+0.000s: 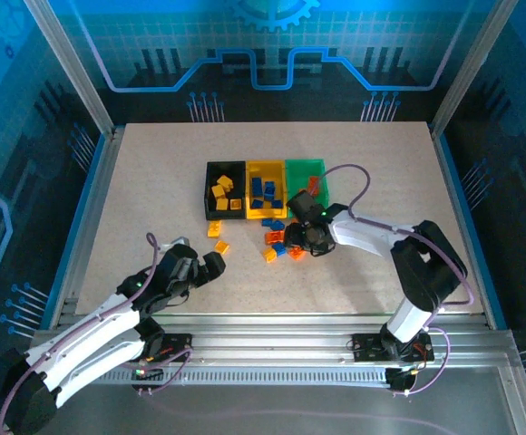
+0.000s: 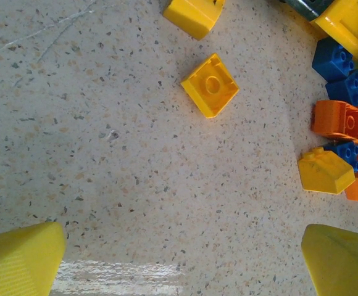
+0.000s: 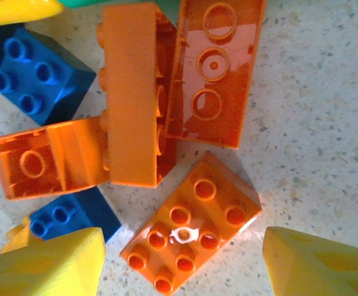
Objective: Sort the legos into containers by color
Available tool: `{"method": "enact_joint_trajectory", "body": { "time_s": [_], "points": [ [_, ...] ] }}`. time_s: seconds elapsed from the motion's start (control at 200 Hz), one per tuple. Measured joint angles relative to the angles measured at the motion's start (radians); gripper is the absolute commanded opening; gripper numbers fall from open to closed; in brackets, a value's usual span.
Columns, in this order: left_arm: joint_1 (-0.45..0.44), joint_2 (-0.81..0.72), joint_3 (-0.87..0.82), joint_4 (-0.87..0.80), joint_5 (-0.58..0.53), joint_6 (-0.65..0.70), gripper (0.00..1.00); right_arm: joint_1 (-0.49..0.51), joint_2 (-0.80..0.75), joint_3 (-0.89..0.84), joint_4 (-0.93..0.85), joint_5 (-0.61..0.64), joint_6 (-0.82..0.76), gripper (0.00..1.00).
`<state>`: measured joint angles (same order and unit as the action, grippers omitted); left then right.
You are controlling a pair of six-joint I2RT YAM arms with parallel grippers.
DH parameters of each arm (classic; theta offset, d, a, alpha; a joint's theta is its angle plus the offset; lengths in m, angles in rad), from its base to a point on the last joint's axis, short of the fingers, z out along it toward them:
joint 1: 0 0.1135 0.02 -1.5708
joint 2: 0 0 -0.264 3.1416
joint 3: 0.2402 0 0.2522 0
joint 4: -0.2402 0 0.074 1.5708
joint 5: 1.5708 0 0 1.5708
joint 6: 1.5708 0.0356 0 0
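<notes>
1. a pale speckled table top [image 1: 154, 181] sits inside a frame of blue-lit panels, with both arms bolted at the near edge.
2. the right gripper [image 3: 185, 265] hangs low over the loose pile, its yellow fingertips [image 3: 49, 265] standing apart on either side of a flat orange studded brick [image 3: 191, 228]. there is a gap on one side and the brick lies on the table, not clamped.
3. just beyond that brick lie more orange bricks [image 3: 136, 92], one of them turned hollow side up, and blue studded bricks [image 3: 34, 74] to the side.
4. the left gripper [image 2: 182, 265] is spread wide with nothing between its tips, hovering above bare table.
5. ahead of it lies a small yellow square brick [image 2: 210, 85] lying hollow side up, and a second yellow piece [image 2: 192, 13] lies further on.
6. from above, the mixed pile of orange and blue legos [image 1: 279, 243] lies just in front of the three joined bins.
7. the black plastic bin [image 1: 225, 165] holds yellow bricks, the yellow bin [image 1: 266, 163] holds blue ones, and the green bin [image 1: 304, 170] stands at the right end.
</notes>
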<state>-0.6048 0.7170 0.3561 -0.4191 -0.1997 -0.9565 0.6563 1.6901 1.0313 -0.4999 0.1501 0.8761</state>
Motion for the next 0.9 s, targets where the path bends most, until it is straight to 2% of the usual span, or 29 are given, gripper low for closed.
{"method": "enact_joint_trajectory", "body": {
  "time_s": [0.235, 0.42, 0.545, 0.75, 0.9],
  "points": [
    [0.000, -0.010, -0.001, 0.000, 0.000, 0.000, 0.99, -0.001, 0.063, 0.018, -0.014, 0.009, 0.033, 0.59],
    [0.000, -0.013, -0.001, -0.001, 0.000, 0.000, 0.99, -0.009, 0.059, -0.005, -0.024, 0.015, 0.047, 0.40],
    [0.000, -0.013, -0.001, -0.001, 0.000, 0.000, 0.99, -0.021, 0.022, -0.037, -0.022, 0.018, 0.029, 0.33],
    [0.000, -0.013, -0.001, -0.002, 0.000, 0.001, 0.99, -0.044, -0.130, -0.085, -0.084, 0.039, -0.047, 0.30],
    [0.001, -0.013, -0.001, -0.002, 0.000, 0.002, 0.99, -0.074, -0.262, -0.028, -0.139, 0.064, -0.143, 0.31]
  ]
}}
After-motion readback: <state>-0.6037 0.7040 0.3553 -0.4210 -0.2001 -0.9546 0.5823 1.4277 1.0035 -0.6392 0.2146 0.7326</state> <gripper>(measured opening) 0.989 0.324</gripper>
